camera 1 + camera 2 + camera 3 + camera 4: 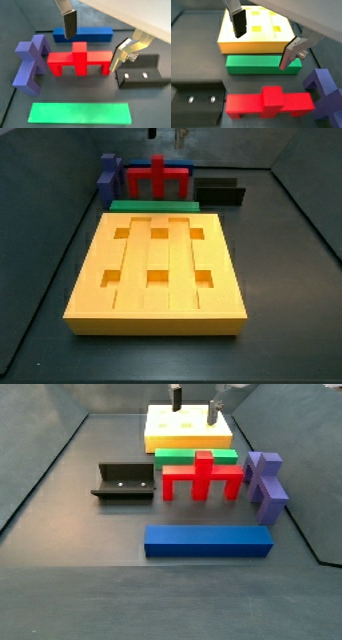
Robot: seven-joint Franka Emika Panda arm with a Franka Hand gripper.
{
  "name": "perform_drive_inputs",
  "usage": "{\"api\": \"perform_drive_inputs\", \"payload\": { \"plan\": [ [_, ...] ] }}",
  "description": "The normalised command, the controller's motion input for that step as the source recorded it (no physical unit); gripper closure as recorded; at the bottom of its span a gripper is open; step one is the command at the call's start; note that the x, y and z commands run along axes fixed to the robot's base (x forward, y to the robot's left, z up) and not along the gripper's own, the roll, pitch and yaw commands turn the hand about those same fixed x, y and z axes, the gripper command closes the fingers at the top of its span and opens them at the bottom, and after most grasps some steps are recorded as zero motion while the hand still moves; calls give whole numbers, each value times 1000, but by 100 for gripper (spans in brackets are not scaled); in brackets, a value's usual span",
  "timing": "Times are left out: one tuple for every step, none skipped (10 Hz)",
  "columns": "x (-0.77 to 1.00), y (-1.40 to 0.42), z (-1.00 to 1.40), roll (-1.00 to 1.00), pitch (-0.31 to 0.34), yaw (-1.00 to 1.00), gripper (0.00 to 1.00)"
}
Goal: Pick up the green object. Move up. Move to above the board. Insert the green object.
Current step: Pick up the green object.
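Gripper (pixel 261 45) hangs above pieces, jaws apart, nothing between them. Green object (pixel 254 64) lies flat on counter, just short of board (pixel 156 263) edge, beside red pronged piece (pixel 202 476). Judged: 0 of 4 steps done; pick, lift, move, insert remain.

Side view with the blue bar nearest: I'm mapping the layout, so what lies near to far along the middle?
Long blue bar → red pronged piece → flat green bar → yellow-orange board, gripper above red and green pieces, jaws open.
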Motion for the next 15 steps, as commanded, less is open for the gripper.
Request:
{"api": "perform_drive_inputs", "payload": {
  "plan": [
    [6,-331,-177,0,0,-917,0],
    [6,-331,-180,0,0,-917,0],
    [0,-311,-209,1,0,-923,0],
    [0,-226,-289,7,0,-971,0],
    [0,-174,-377,0,0,-1000,0],
    [0,-154,-469,0,0,-1000,0],
    [0,-171,-540,7,-10,-1000,0],
    [-43,-280,-526,59,0,-837,0],
    [-46,-246,-477,81,9,-169,0],
    [0,-246,-583,0,0,-354,0],
    [-54,-149,-623,0,0,-483,0],
    [-157,-89,-506,0,13,-474,0],
    [-249,-26,-414,0,21,-480,0],
    [-374,0,-286,0,26,-434,0],
    [-426,0,-194,0,0,-343,0]
  ]
}}
